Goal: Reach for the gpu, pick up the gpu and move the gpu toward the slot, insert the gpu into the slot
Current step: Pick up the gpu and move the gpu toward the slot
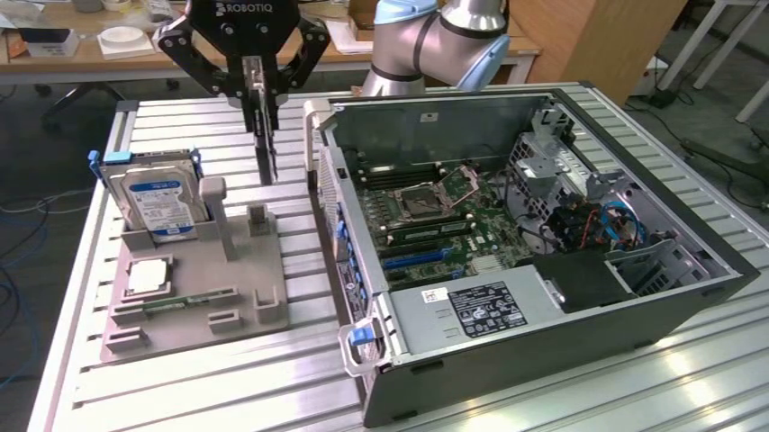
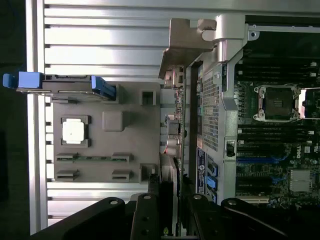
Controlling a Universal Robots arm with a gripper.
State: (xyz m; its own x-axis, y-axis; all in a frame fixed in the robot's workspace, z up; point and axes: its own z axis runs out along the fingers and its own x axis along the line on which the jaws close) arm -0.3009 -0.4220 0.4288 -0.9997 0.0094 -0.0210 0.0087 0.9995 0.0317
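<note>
Ribbed brushed-metal table [image 1: 216, 387], matt grey plastic fixture [image 1: 240, 270], metal hard drive [image 1: 154, 193] with glossy paper label, matt black gripper [image 1: 259, 108], dark matt gpu [image 1: 269, 153], dark sheet-metal computer case [image 1: 577, 328], glossy green motherboard [image 1: 469, 225].

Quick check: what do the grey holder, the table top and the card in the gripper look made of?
The holder: matte grey plastic, probably printed; dull, blocky, no glare. The table: bare aluminium, ribbed slats with bright reflections. The gpu, clamped edge-on in the gripper: dark circuit board with a shiny metal strip along its edge, likely the bracket.
</note>
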